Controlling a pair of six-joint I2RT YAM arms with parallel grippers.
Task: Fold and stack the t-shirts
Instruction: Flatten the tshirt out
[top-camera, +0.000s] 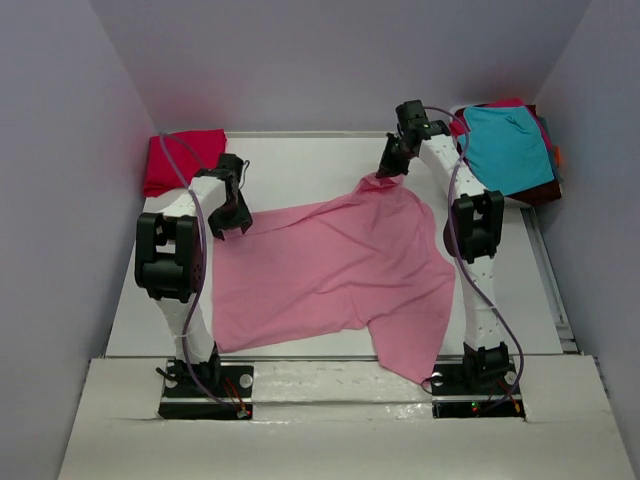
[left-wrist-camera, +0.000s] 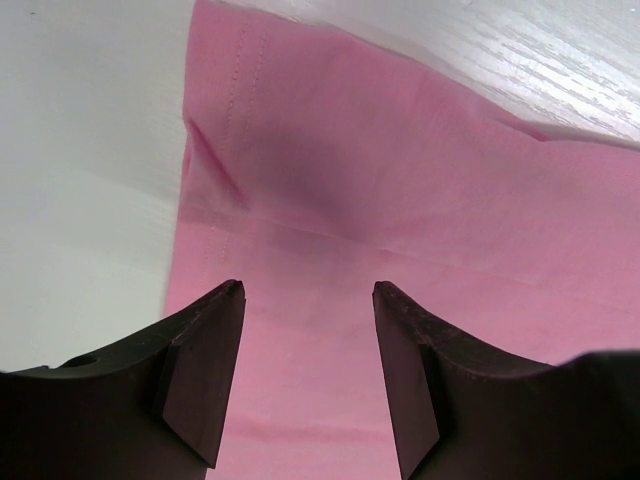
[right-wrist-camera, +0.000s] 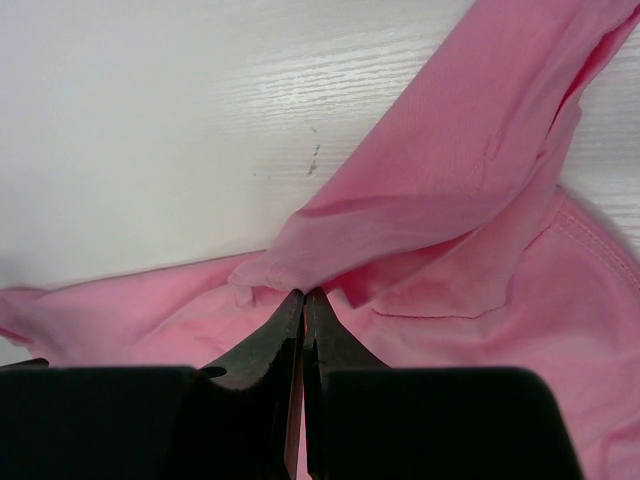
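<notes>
Soft, even overhead light, with no harsh glare anywhere.

From above, the white table (top-camera: 300, 170) is bright right out to its edges, and the shadows under the arms are faint. In the left wrist view a blurry dark shadow lies on the pink shirt (left-wrist-camera: 400, 260) ahead of the left gripper (left-wrist-camera: 308, 292), whose near fingers (left-wrist-camera: 205, 370) look soft-edged. In the right wrist view a mild sheen streaks the tabletop's grain, and the fabric folds are crisp.

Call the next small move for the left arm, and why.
Probably lower the left gripper and close it on the edge of the pink shirt: it hangs open over that edge, while the right gripper is shut on the shirt's far side.
</notes>
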